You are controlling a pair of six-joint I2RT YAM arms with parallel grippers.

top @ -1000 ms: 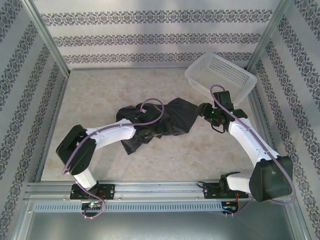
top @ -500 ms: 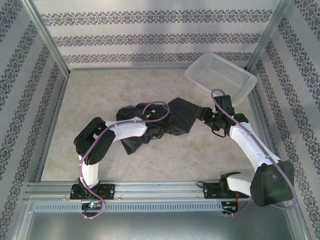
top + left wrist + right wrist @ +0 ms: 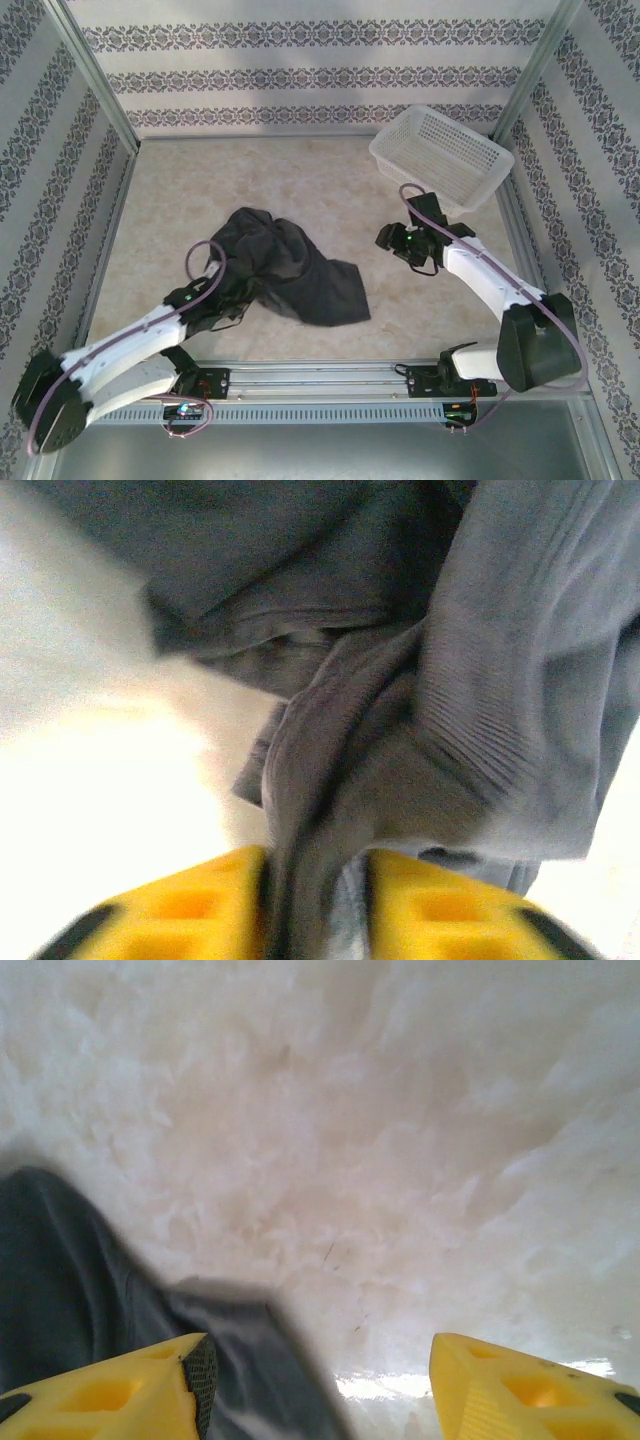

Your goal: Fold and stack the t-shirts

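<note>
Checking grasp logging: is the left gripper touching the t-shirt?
Touching. The left wrist view shows the left gripper shut on a fold of the t-shirt, with cloth pinched between its jaws.

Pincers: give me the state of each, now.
Left pincer: closed on the t-shirt.
Right pincer: open, holding nothing.

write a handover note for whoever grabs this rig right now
Left gripper: shut on the t-shirt, pinching a bunched fold at its near-left edge.
Right gripper: open, holding nothing, low over the table beside the t-shirt's right corner.
T-shirt: one crumpled heap, near middle of the table. White basket sits at the far right.
Done: nothing folded or stacked.
Left: spread it flat, fold, stack.
</note>
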